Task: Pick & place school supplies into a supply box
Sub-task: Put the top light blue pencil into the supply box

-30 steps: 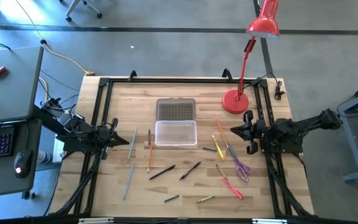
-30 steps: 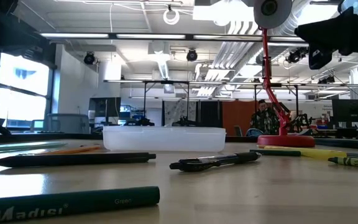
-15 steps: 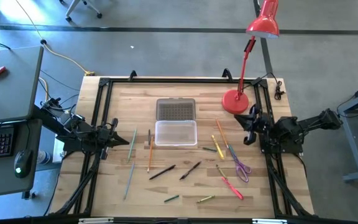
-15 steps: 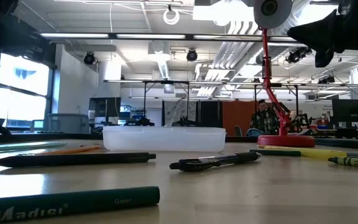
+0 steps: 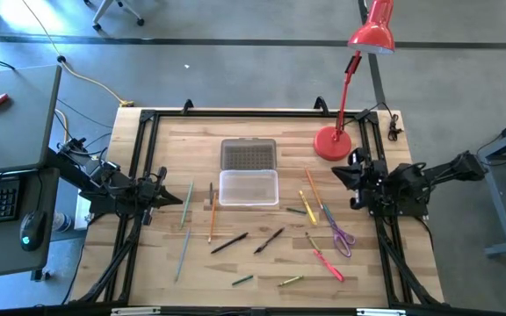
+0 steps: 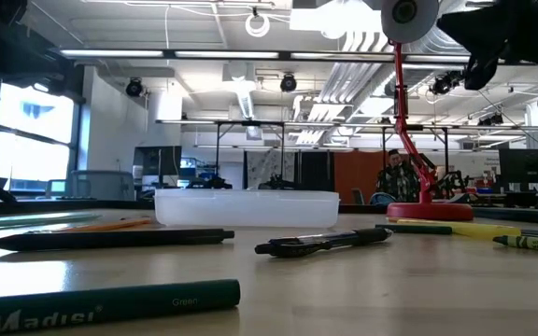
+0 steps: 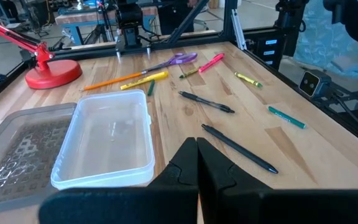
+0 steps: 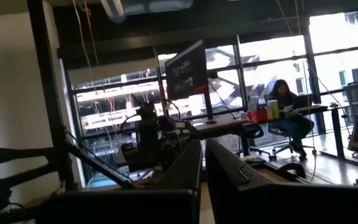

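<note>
Both arms at table edges, nothing held.
Left gripper (image 5: 176, 197) at left edge, fingers together; right gripper (image 5: 341, 174) raised at right side near the red desk lamp (image 5: 332, 143), fingers together. Clear supply box (image 5: 249, 187) open mid-table, ribbed lid (image 5: 249, 154) touching its far side. Pens, markers and purple-handled scissors (image 5: 340, 237) are scattered around it.

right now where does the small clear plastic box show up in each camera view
High view: the small clear rectangular plastic box lies mid-table, just below its grey ribbed lid.
Low view: the box sits centre, behind the black pens.
Left wrist view: the box is left of centre, beside the lid.
Right wrist view: not in it.
Shared landmark: the red desk lamp's round base.
</note>
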Controlling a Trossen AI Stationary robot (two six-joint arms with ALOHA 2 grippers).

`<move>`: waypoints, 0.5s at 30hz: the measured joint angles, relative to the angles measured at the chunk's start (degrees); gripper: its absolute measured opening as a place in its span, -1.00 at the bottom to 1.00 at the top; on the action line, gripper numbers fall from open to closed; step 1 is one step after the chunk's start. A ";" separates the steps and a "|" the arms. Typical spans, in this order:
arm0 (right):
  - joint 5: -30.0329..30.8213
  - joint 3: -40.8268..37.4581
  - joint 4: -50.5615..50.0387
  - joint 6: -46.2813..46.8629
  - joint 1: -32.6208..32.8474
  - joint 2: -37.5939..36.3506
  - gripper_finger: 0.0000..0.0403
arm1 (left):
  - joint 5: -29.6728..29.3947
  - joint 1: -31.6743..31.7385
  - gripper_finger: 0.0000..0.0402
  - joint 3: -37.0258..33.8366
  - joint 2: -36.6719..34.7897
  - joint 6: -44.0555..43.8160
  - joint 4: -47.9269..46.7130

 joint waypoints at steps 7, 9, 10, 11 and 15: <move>-6.04 8.03 0.67 2.04 0.02 14.55 -1.00 | -0.31 0.00 -0.87 0.00 0.00 -0.07 0.29; -5.53 11.03 0.64 -0.31 0.02 19.44 -1.00 | -0.42 0.00 -0.87 0.00 0.00 -2.33 2.51; -5.50 12.52 0.72 -1.34 0.02 21.79 -1.00 | -0.52 0.00 -0.87 0.00 0.00 -4.12 4.60; -5.58 13.76 0.70 -1.94 0.01 24.01 -1.00 | -1.22 0.00 -0.87 -0.01 0.00 -5.25 7.47; -5.98 18.54 0.60 -5.26 0.01 31.77 -1.00 | -13.28 0.00 -0.87 -0.02 -0.04 -0.38 23.05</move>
